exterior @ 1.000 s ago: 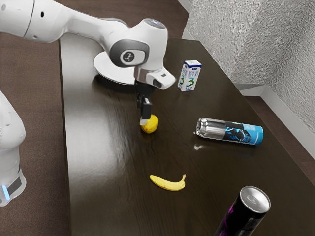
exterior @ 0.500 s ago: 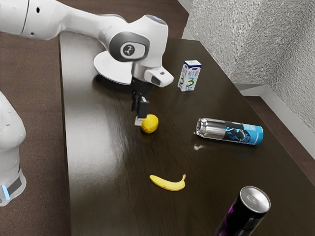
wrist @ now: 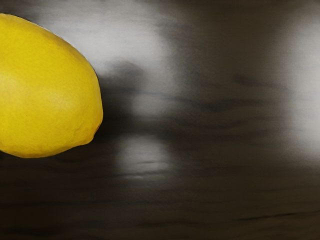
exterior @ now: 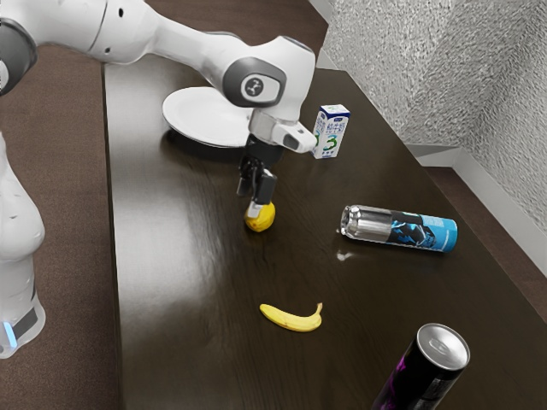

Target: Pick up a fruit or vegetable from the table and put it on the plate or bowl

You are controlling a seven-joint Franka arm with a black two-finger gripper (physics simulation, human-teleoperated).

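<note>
A yellow lemon [exterior: 261, 219] lies on the dark wooden table [exterior: 171, 282], near its middle. My black gripper [exterior: 255, 202] hangs right over the lemon's top, open, its fingers a little apart and nothing between them. In the wrist view the lemon [wrist: 45, 90] sits off to one side of the hand, resting on the table. A yellow banana [exterior: 292, 317] lies closer to the front edge. The white plate [exterior: 203, 117] stands at the table's back, behind my arm, with nothing on it.
A small milk carton [exterior: 330, 131] stands upright toward the exterior view's right of the plate. A silver and blue can [exterior: 398, 228] lies on its side to the lemon's right. A black can [exterior: 424, 366] stands at the front right corner.
My hand rose off the lemon and drew back toward the exterior view's left, then came back over it and lower. The lemon has not moved.
</note>
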